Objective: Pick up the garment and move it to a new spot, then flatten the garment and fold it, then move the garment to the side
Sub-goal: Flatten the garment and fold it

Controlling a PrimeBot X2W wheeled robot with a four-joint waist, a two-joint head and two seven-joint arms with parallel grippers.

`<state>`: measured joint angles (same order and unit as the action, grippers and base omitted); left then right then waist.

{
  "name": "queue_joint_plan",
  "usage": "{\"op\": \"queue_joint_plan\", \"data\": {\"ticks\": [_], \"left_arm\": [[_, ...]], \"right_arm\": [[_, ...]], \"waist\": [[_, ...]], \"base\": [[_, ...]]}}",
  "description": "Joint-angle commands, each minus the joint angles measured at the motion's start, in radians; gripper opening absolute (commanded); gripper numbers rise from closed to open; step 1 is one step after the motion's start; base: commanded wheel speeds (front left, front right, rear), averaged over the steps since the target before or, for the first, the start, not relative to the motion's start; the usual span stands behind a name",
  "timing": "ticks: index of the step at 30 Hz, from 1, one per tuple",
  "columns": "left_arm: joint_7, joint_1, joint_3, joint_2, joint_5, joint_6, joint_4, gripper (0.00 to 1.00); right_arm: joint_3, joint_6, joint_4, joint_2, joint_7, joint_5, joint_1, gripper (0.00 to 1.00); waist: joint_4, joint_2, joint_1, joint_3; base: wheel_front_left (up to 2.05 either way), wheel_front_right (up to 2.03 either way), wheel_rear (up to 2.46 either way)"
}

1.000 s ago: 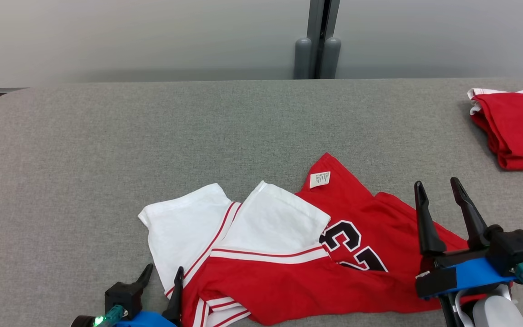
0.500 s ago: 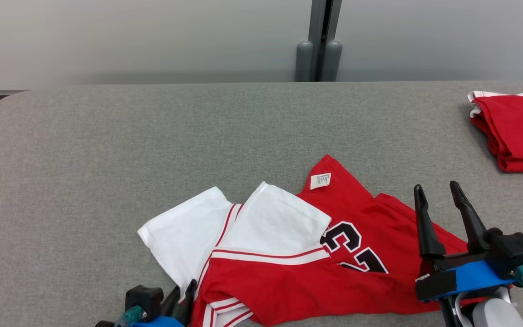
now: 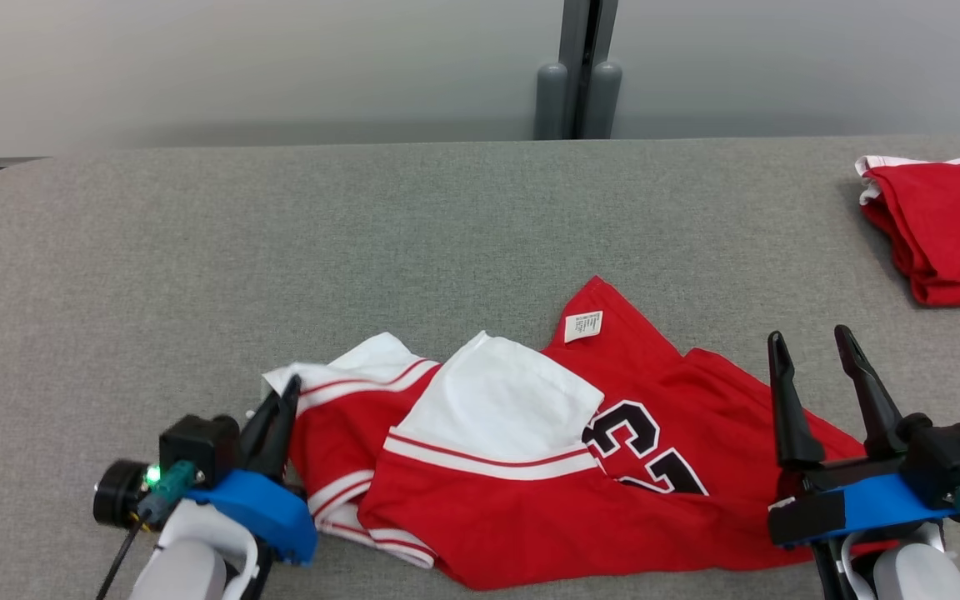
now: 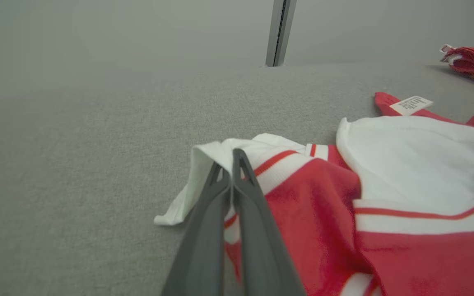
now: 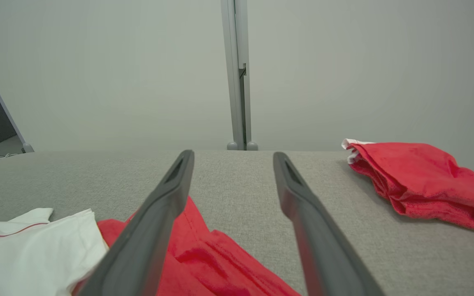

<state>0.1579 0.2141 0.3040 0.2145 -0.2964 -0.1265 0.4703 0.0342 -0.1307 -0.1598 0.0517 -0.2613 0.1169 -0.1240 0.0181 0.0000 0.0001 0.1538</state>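
Garment (image 3: 530, 508) has its white edge pinched in left claw (image 3: 288, 388).

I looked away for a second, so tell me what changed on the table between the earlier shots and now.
The left gripper closed on the white sleeve edge of the red and white jersey and drew it forward, flipping the sleeve so red shows. The right gripper stayed open over the jersey's right side; the folded red garment at the far right stayed put.
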Motion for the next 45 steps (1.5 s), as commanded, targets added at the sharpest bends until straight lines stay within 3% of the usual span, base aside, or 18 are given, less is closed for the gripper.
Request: {"op": "queue_joint_plan", "data": {"ticks": [1, 14, 36, 45], "left_arm": [[0.009, 0.048, -0.009, 0.013, 0.009, 0.006, -0.014, 0.0], [0.004, 0.256, -0.026, 0.056, 0.033, 0.025, -0.139, 0.0], [-0.024, 0.275, -0.013, 0.082, 0.035, 0.054, -0.272, 0.0], [-0.031, 0.323, -0.012, 0.095, 0.03, 0.05, -0.24, 0.0]], "right_arm": [[0.001, 0.0, 0.004, 0.004, -0.005, 0.008, -0.013, 1.0], [0.023, 0.0, -0.002, 0.001, -0.005, 0.016, -0.008, 1.0], [0.036, 0.0, -0.018, -0.001, -0.005, 0.026, -0.008, 1.0], [0.017, 0.0, -0.029, -0.001, -0.005, 0.034, -0.039, 1.0]], "waist": [[-0.003, 0.0, -0.0001, 0.004], [-0.041, 0.0, -0.0001, 0.001], [-0.009, 0.0, -0.0001, -0.018], [-0.043, 0.0, -0.0001, 0.015]], "base": [[0.0, 0.0, 0.0], [0.0, 0.0, 0.0], [0.0, 0.0, 0.0], [0.0, 0.0, 0.0]]}}
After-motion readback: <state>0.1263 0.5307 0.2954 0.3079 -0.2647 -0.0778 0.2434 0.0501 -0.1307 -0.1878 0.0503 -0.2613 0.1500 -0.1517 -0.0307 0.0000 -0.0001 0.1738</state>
